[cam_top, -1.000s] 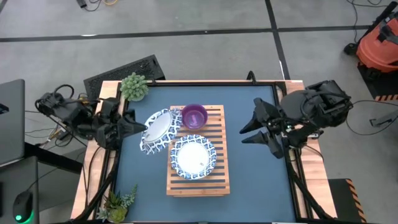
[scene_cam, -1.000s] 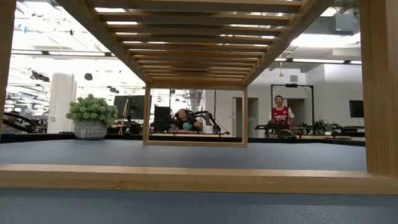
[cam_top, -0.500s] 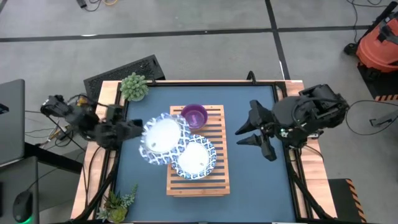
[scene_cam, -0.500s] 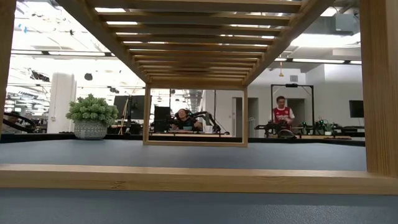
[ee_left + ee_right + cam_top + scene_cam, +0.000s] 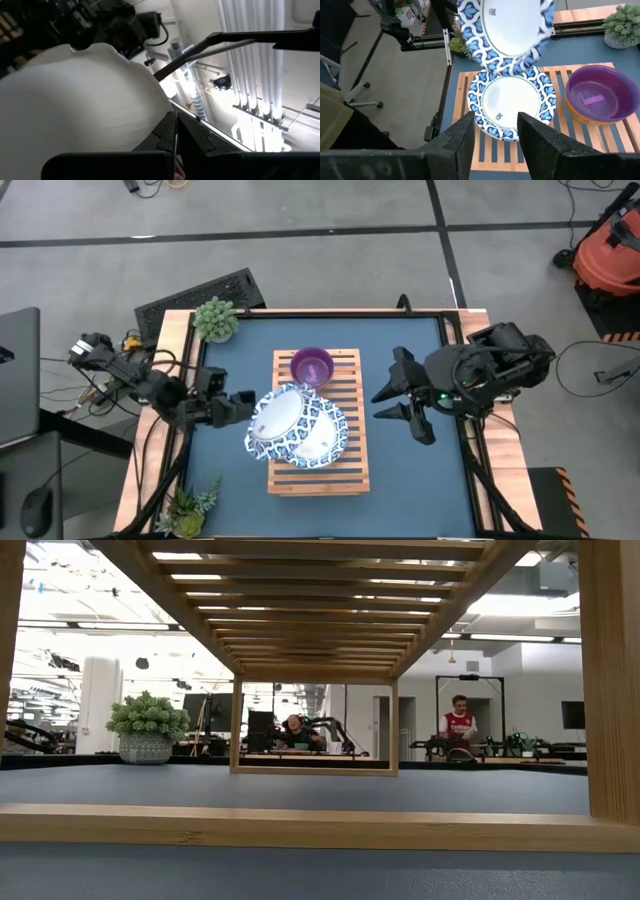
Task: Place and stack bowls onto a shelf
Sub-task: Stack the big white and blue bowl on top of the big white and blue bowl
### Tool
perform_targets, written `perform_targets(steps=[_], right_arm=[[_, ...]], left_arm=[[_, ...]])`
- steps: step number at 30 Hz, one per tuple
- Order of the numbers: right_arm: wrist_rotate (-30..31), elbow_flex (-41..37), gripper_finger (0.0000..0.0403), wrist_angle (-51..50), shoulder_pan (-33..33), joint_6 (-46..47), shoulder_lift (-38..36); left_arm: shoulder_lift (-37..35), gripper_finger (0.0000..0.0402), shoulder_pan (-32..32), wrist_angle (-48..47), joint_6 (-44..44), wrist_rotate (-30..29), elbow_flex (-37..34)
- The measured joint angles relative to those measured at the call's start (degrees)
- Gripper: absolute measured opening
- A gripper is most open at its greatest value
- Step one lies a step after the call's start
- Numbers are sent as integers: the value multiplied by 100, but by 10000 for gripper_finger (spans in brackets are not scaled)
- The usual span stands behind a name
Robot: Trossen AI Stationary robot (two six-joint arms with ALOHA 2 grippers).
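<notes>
My left gripper [image 5: 243,406] is shut on a white dish with a blue patterned rim [image 5: 280,416]. That dish hangs tilted over the left part of a like dish [image 5: 322,438], which lies flat on the light-wood slatted shelf [image 5: 345,470]. A purple bowl [image 5: 312,366] sits on the shelf's far end, and in the right wrist view an orange rim shows under this bowl [image 5: 598,95]. My right gripper [image 5: 398,406] hovers open just right of the shelf and holds nothing. The left wrist view is partly filled by the held dish's white underside [image 5: 80,105]. My left gripper pinches the dish's rim at its left edge [image 5: 254,412] between its two fingers. They come from the table's left, slanting upward. The dish is lifted and tilted, its face up toward the right. I cannot tell whether its low edge [image 5: 512,65] touches the dish below.
A potted plant [image 5: 215,318] stands at the table's far left corner and another [image 5: 190,505] at the near left. The low view looks through the shelf's frame [image 5: 315,825] at people in the room behind. Bare blue tabletop [image 5: 420,480] lies right of the shelf.
My left gripper has come down and toward the table's right, turning as it went. The dish, which stood steeply tipped off the shelf's left side, now lies flatter, face up, over the dish on the shelf. My right gripper has drifted slightly toward the shelf.
</notes>
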Motion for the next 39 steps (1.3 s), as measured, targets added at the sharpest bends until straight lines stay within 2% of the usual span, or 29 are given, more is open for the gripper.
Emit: perform_targets(steps=[12,23,30,34,39], right_arm=[[-6,0,173,-3,-33,-4,76],[-8,0,173,-5,-31,22,76],[-10,0,173,-10,-31,-2,76],[-16,0,173,-37,-31,-4,76],[-21,0,173,-306,-26,-4,76]], left_arm=[[975,0,789,1202,-1251,834,2],[1380,0,1317,1148,-2248,1147,2],[1376,2,1407,672,-2370,1100,4],[1376,26,1403,367,-2271,1043,4],[1373,78,1407,406,-1992,1088,4]])
